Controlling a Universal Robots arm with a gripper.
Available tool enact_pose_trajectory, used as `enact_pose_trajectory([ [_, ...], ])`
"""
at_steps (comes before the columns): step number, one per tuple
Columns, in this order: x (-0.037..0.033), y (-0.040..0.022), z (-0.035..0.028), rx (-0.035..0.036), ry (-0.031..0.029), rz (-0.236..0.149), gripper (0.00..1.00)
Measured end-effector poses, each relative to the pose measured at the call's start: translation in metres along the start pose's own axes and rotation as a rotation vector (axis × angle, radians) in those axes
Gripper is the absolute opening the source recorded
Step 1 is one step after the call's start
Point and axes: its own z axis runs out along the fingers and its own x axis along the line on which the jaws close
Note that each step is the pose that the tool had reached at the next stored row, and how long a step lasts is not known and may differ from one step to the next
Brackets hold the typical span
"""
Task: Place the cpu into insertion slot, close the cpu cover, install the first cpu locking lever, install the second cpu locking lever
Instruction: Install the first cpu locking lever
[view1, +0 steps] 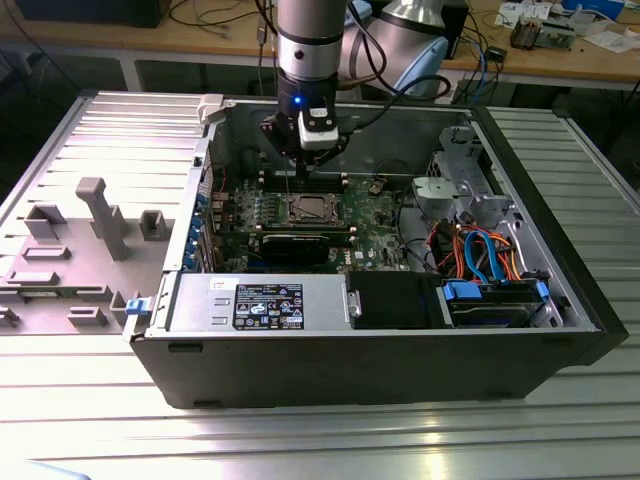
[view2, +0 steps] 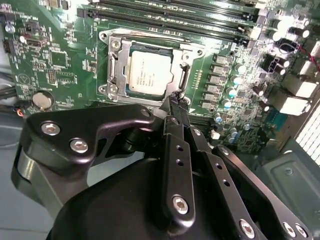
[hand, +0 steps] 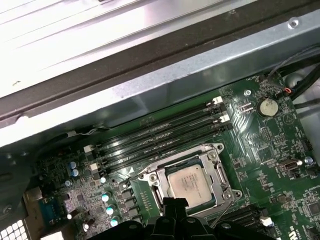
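Observation:
The cpu (view2: 149, 74) (hand: 190, 182), a dull silver square, lies in the insertion slot (view1: 305, 208) on the green board inside the open case. The cpu cover (view2: 116, 65) (hand: 150, 184) lies flat around it, its window framing the chip. A thin wire lever (view2: 184, 80) (hand: 227, 199) runs along one side of the socket. My gripper (view2: 177, 106) (hand: 174, 202) (view1: 300, 178) hangs just over the socket's edge, beside the chip, fingers pressed together with nothing between them. Whether its tip touches the lever I cannot tell.
Long memory slots (hand: 160, 132) (view2: 170, 15) run beside the socket. A long black expansion card (view1: 300, 245) sits nearer the case front, with the power supply (view1: 260, 300) and a drive cage with blue and orange cables (view1: 480, 250). A grey fixture (view1: 95, 215) stands at the exterior view's left.

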Motion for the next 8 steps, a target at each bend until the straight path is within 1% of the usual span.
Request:
enact_pose_trajectory([
  [1, 0.0000, 0.0000, 0.0000, 0.0004, 0.0005, -0.024, 0.11],
  [3, 0.0000, 0.0000, 0.0002, 0.0006, 0.0011, -0.054, 0.11],
  [4, 0.0000, 0.0000, 0.0002, 0.0010, 0.0017, -0.080, 0.11],
  [5, 0.0000, 0.0000, 0.0002, 0.0008, 0.0019, -0.088, 0.11],
  [8, 0.0000, 0.0000, 0.0002, -0.0025, 0.0029, -0.090, 0.11],
])
